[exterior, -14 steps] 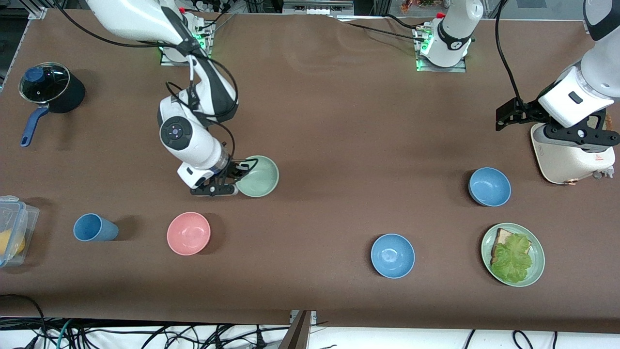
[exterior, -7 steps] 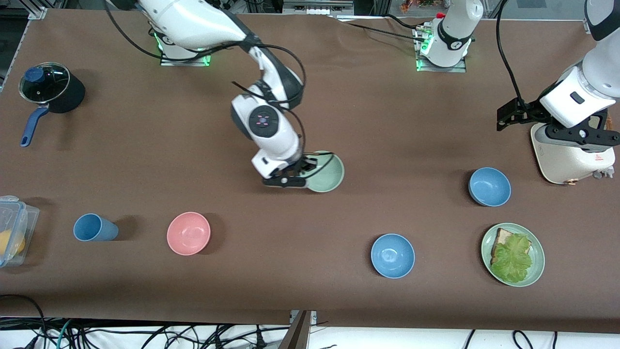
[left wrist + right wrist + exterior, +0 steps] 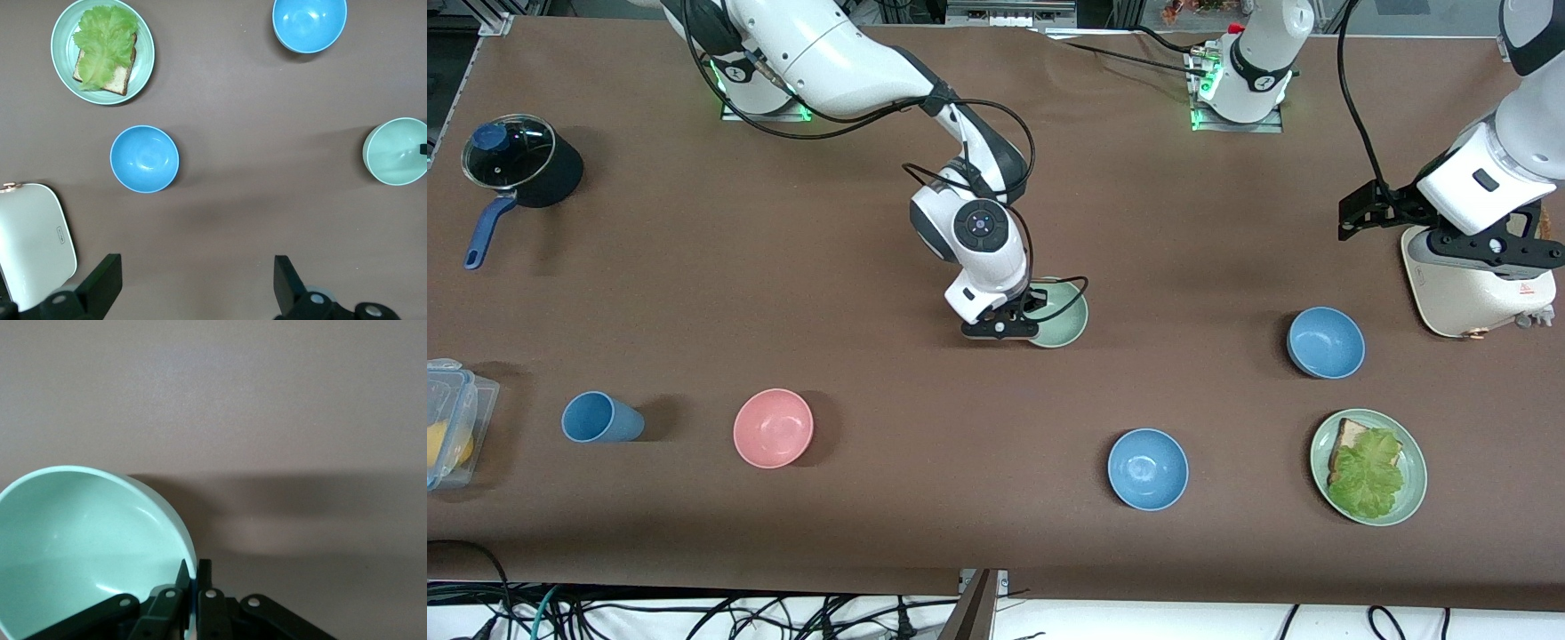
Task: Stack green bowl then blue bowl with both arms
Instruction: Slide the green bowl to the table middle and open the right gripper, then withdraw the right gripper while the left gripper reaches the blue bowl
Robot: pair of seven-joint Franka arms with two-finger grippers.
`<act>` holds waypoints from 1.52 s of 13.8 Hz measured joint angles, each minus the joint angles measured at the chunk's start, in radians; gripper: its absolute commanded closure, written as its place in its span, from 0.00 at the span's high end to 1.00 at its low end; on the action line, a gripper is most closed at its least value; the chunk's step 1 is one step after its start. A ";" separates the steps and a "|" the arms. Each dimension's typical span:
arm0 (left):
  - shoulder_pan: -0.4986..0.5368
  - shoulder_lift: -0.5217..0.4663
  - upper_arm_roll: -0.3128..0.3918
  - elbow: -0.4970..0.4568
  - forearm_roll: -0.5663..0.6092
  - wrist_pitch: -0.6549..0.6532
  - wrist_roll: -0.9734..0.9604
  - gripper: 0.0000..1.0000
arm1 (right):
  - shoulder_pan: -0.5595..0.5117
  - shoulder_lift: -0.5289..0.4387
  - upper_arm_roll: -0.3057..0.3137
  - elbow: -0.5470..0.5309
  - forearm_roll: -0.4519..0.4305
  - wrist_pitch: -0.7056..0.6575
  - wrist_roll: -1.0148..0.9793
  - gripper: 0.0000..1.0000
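My right gripper [image 3: 1024, 318] is shut on the rim of the pale green bowl [image 3: 1062, 311], holding it over the middle of the table. In the right wrist view one finger is inside the green bowl [image 3: 87, 540] and one outside, with the right gripper [image 3: 197, 577] pinching the wall. Two blue bowls stand toward the left arm's end: one [image 3: 1326, 342] beside the toaster, one [image 3: 1148, 468] nearer the front camera. My left gripper [image 3: 1360, 213] hangs open and empty above the table by the toaster. Its wrist view shows both blue bowls [image 3: 144, 159] [image 3: 309, 23], the green bowl [image 3: 397, 151] and the left gripper [image 3: 197, 267].
A green plate [image 3: 1319, 458] with toast and lettuce lies near the closer blue bowl. A white toaster [image 3: 1476, 284] stands under the left arm. Toward the right arm's end are a pink bowl [image 3: 773, 428], blue cup [image 3: 600, 417], black pot [image 3: 520, 160] and clear container [image 3: 449, 422].
My right gripper has carried the green bowl from near the pink bowl toward the middle of the table. The left arm has hardly moved.
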 measured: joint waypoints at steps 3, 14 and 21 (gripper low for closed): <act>0.000 0.000 0.000 0.000 0.000 0.000 0.000 1.00 | 0.000 0.004 -0.003 0.003 0.000 0.007 0.000 0.57; 0.000 0.000 0.001 0.000 0.000 0.000 0.000 1.00 | -0.197 -0.204 -0.027 0.067 0.002 -0.281 -0.082 0.99; 0.000 0.001 0.000 0.001 0.000 0.000 0.000 1.00 | -0.462 -0.563 -0.044 -0.075 0.054 -0.597 -0.403 0.99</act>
